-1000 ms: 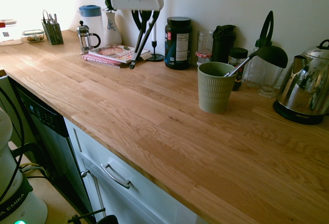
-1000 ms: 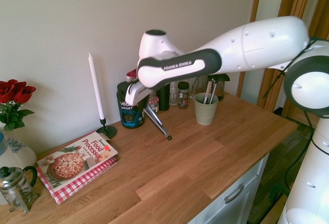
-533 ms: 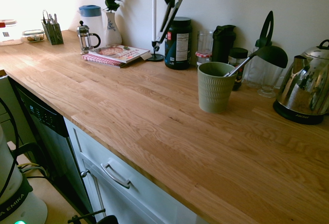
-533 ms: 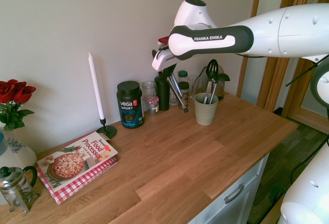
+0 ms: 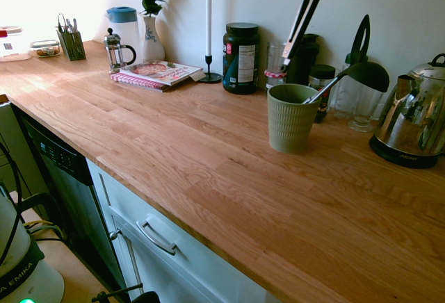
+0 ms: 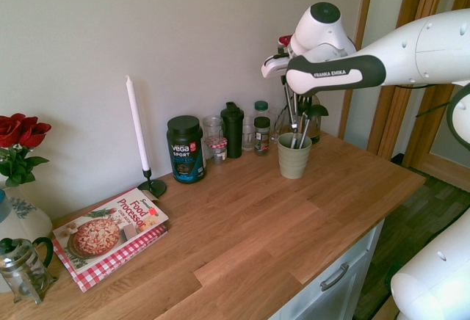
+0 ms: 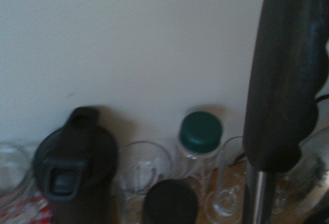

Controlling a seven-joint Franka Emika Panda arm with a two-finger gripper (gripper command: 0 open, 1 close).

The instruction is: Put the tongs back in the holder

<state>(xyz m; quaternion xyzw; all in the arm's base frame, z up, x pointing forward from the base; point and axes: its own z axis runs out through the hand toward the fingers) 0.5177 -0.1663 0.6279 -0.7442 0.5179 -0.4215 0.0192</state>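
From the first side, the tongs hang slanted above the green holder with a ladle inside on the bench; from the opposite side, the jaws are clamped on the tongs above the holder; the wrist camera shows a green-lidded jar.

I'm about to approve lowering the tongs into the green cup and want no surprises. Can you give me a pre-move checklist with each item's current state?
1. Gripper shut on the long black-and-metal tongs: ok.
2. Tongs lifted off the wooden counter: ok.
3. Sage-green ribbed holder upright: ok.
4. Holder has room beside the black ladle: cannot tell.
5. Tong tips over the holder's opening: cannot tell.
6. Tongs vertical: not ok, tilted.
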